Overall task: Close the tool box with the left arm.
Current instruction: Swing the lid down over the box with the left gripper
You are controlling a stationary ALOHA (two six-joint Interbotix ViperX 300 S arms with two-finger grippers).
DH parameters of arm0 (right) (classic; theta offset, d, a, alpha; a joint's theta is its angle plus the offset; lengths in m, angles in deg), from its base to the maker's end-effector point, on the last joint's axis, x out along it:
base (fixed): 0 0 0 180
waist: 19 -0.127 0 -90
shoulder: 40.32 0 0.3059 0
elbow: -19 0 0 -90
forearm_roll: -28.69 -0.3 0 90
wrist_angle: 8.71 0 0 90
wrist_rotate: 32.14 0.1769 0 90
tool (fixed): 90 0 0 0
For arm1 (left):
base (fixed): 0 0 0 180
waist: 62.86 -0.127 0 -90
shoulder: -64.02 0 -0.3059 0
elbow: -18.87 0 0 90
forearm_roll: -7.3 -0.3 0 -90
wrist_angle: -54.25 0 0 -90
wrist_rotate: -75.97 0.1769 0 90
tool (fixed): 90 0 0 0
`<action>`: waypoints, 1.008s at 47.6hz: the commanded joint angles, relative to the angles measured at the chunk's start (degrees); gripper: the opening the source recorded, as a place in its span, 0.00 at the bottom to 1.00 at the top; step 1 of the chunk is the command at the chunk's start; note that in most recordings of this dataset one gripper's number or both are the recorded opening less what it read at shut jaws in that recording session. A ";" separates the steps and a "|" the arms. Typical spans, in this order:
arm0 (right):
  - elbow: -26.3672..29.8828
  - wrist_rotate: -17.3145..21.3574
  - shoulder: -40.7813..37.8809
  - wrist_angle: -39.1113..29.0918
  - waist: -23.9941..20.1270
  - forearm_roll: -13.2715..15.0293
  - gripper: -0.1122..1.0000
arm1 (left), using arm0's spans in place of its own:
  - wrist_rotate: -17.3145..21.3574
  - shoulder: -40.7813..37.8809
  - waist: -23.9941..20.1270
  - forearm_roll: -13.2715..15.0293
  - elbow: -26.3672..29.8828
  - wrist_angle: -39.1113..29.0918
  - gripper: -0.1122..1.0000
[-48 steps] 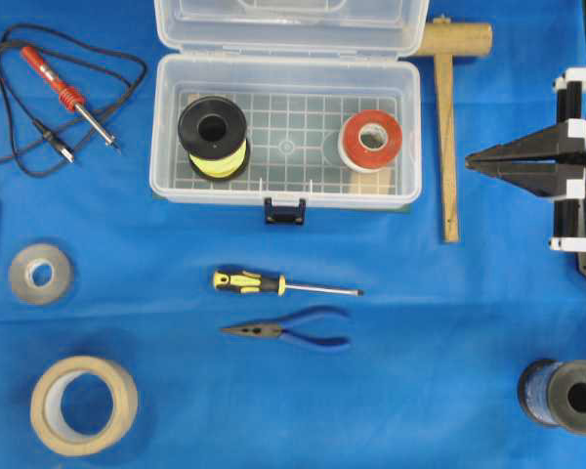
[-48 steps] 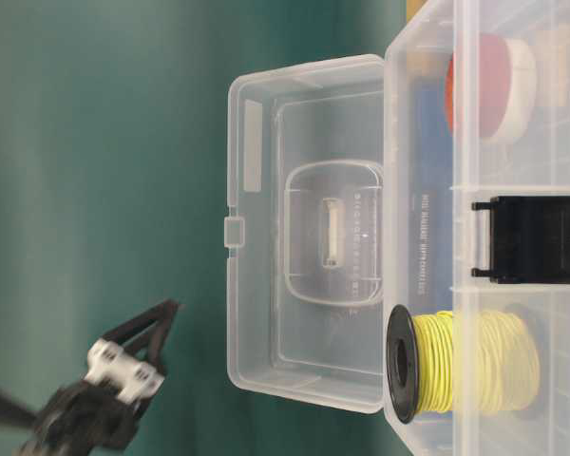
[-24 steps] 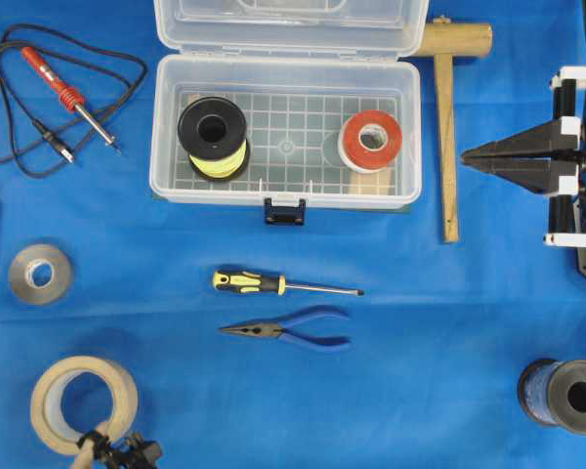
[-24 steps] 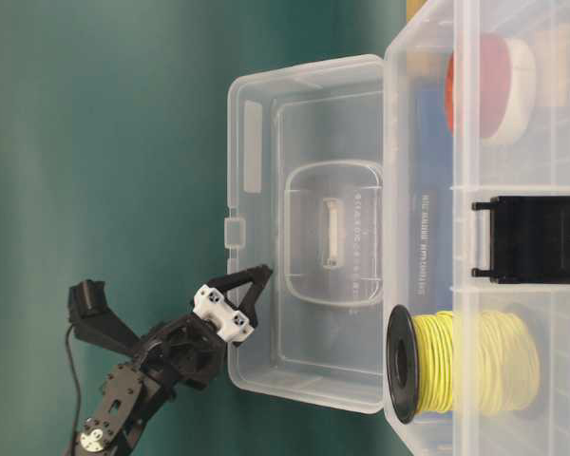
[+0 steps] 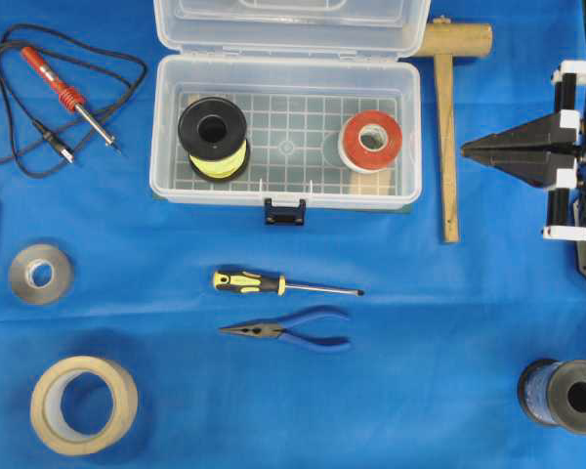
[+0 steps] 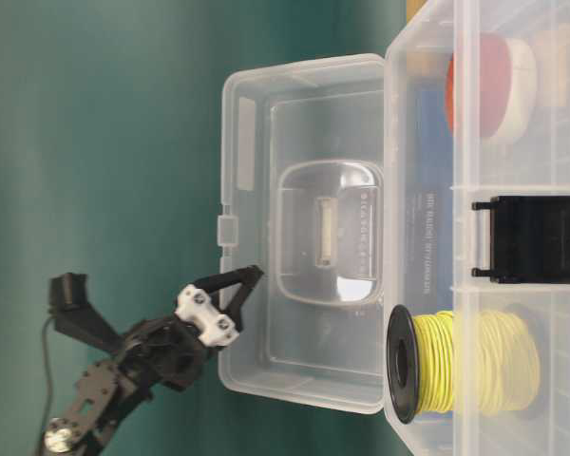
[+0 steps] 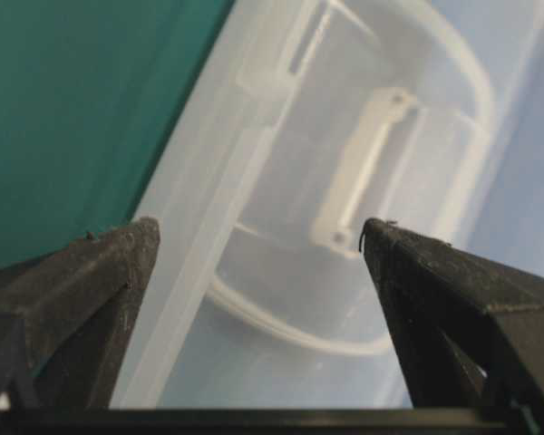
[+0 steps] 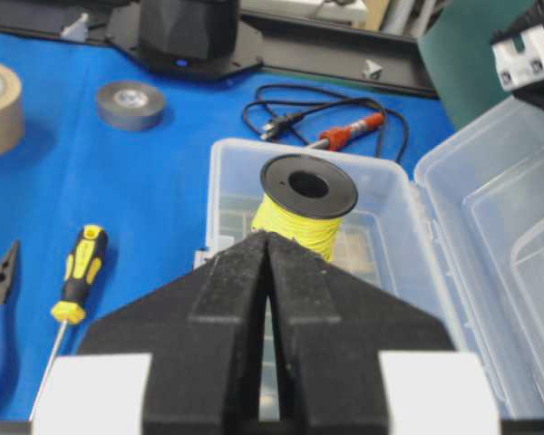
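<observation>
Sitting open at the back middle of the blue-covered bench point(image 5: 449, 322): the tool box point(image 5: 285, 137), clear plastic, lid point(image 6: 304, 228) standing raised behind the tray. Holding a black spool of yellow wire point(image 5: 213, 137) on one side and a red-and-white roll of tape point(image 5: 371, 140) on the other. Showing a dark blue latch point(image 5: 284, 210) at the front edge. Faint moulded lettering on the lid in the table-level view, too blurred to read; no other writing legible.

Hovering just behind the lid's outer face, near its lower corner in the table-level view: the left tool point(image 6: 250, 280), fingers spread wide apart, holding nothing, tips close to the lid's rim; contact impossible to confirm. Waiting well off to the side of the box, beside a wooden mallet point(image 5: 447, 127): the right tool point(image 5: 469, 151), fingers pressed together, gripping nothing.

Lying in front of the box: a yellow-and-black screwdriver point(image 5: 283, 284) and blue-handled pliers point(image 5: 288, 331). Resting elsewhere: a red soldering iron point(image 5: 68, 95) with black cord, a grey tape roll point(image 5: 41, 274), a tan tape roll point(image 5: 83, 405), a dark spool point(image 5: 565, 396).
</observation>
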 commanded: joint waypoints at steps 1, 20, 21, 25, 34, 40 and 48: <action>0.79 -0.09 -0.44 0.26 0.26 0.09 0.10 | -0.26 1.76 5.63 0.35 -0.26 -3.25 0.92; 0.79 -0.09 -0.62 0.26 0.26 0.18 0.10 | -3.08 9.40 11.51 0.44 -2.64 -10.37 0.92; 0.79 -0.09 -0.62 0.26 0.26 0.18 0.10 | -3.16 9.84 11.95 0.44 -2.90 -10.63 0.92; 0.79 -0.09 -0.62 0.26 0.26 0.18 0.10 | -3.25 11.51 13.62 0.44 -3.96 -11.69 0.92; 0.79 -0.09 -0.62 0.26 0.35 0.18 0.10 | -3.34 15.12 18.46 0.88 -7.29 -12.30 0.91; 0.88 -0.09 -0.62 0.26 0.26 0.18 0.10 | -3.43 17.14 22.06 1.05 -9.40 -12.30 0.91; 0.79 -0.09 -0.62 0.26 0.35 0.18 0.10 | -3.34 19.69 28.21 1.05 -12.83 -12.30 0.91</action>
